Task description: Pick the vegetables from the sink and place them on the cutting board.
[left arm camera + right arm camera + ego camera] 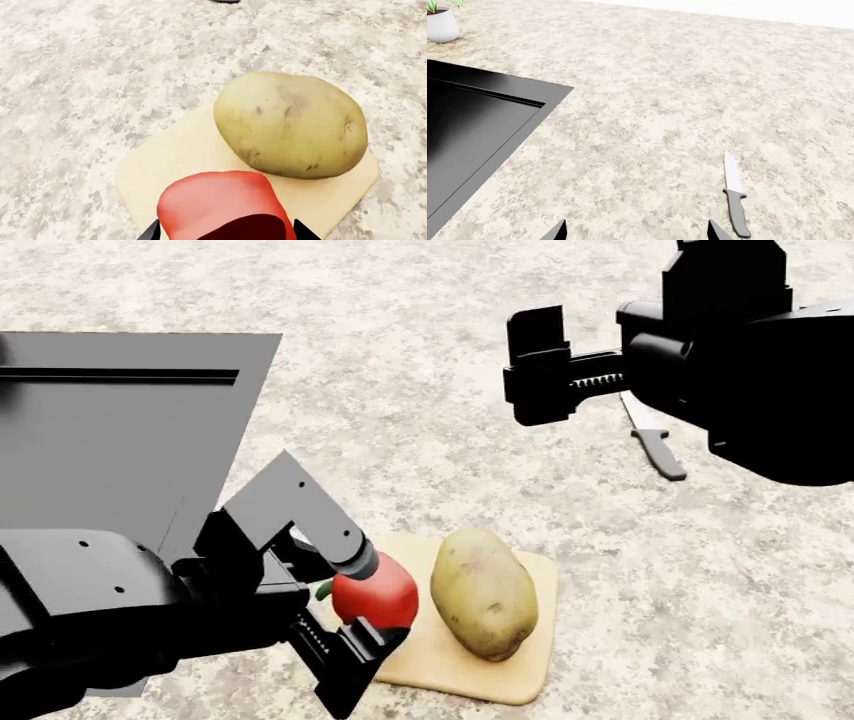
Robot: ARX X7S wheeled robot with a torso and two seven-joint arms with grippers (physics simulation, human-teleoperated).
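Note:
The yellowish-tan potato [483,592] lies on the cream cutting board [531,672]. My left gripper [367,607] is shut on the red bell pepper [376,597] and holds it at the board's left edge, next to the potato. Whether the pepper touches the board I cannot tell. In the left wrist view the pepper [220,202] sits between my fingertips [151,233], with the potato [290,125] and board [173,160] just beyond. My right gripper [534,365] is open and empty, raised over the counter to the upper right. The black sink [120,430] is at the left.
A grey-handled knife [657,445] lies on the speckled stone counter beyond the board, under my right arm; it also shows in the right wrist view [734,202]. That view shows the sink corner [467,125] and a white plant pot [440,25] far off.

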